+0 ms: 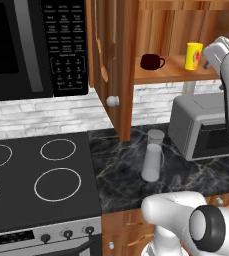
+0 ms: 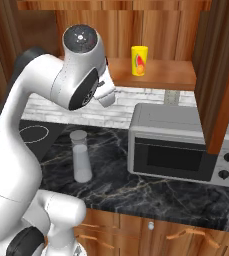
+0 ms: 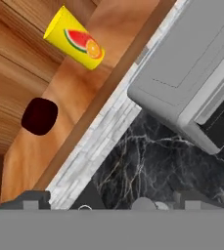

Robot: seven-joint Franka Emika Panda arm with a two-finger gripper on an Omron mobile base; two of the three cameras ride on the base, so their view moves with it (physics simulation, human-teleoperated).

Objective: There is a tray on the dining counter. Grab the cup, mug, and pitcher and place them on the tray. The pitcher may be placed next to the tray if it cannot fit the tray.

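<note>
The yellow cup [image 1: 193, 55] [image 2: 139, 60] [image 3: 77, 41], with a fruit picture on its side, stands on a wooden shelf. The dark maroon mug [image 1: 152, 62] [image 3: 39, 115] sits on the same shelf, to its left. The clear grey pitcher [image 1: 153, 156] [image 2: 81, 156] stands upright on the black marble counter below. My gripper [image 3: 111, 202] [image 1: 213, 55] hovers in the air just right of the cup, open and holding nothing, clear of all three vessels. The tray and the dining counter are out of view.
A grey toaster oven [image 1: 201, 125] [image 2: 178, 145] [image 3: 191, 73] sits on the counter right of the pitcher, under the shelf. A cabinet door [image 1: 111, 65] hangs open left of the shelf. A black cooktop [image 1: 36, 175] lies left, with a microwave [image 1: 36, 45] above.
</note>
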